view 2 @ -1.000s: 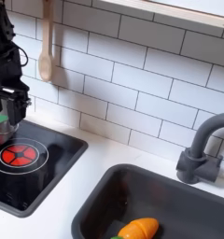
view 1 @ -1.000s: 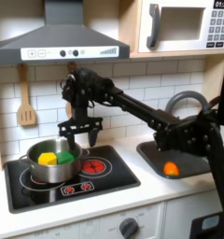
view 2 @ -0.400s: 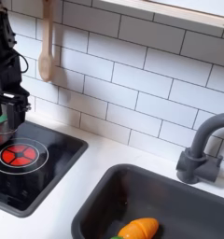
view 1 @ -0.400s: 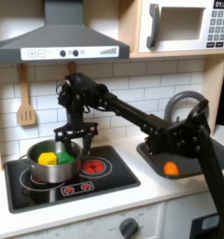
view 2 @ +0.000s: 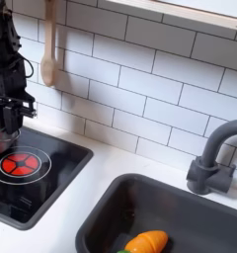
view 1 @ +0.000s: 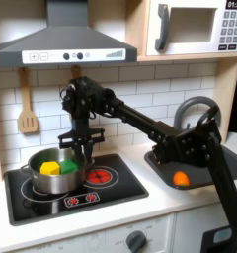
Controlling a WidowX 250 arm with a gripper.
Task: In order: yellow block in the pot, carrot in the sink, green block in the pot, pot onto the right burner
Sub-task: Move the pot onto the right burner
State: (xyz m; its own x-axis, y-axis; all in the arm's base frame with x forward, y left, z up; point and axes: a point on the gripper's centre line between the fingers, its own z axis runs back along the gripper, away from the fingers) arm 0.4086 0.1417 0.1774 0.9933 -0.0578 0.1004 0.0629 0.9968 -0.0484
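In the first exterior view the shiny pot [view 1: 37,178] stands on the left burner of the black stove. The yellow block [view 1: 50,169] and the green block [view 1: 68,166] lie inside it, side by side. My gripper [view 1: 75,147] is nearly closed on the pot's back right rim, fingers pointing down. In the second exterior view the gripper [view 2: 8,121] is at the left edge, above the stove. The orange carrot [view 1: 180,178] lies in the dark sink [view 1: 203,170], and is seen again as the carrot [view 2: 146,242] near the sink [view 2: 195,212] basin's front.
The right burner [view 1: 98,177] with its red ring is bare, as is the burner [view 2: 19,163] in the second exterior view. A wooden spoon [view 1: 28,111] hangs on the tiled wall. The arched faucet [view 2: 215,156] stands behind the sink. A range hood [view 1: 61,44] overhangs the stove.
The gripper has moved slightly down, from just over the pot's right rim onto it. Blocks, pot and carrot have not moved.
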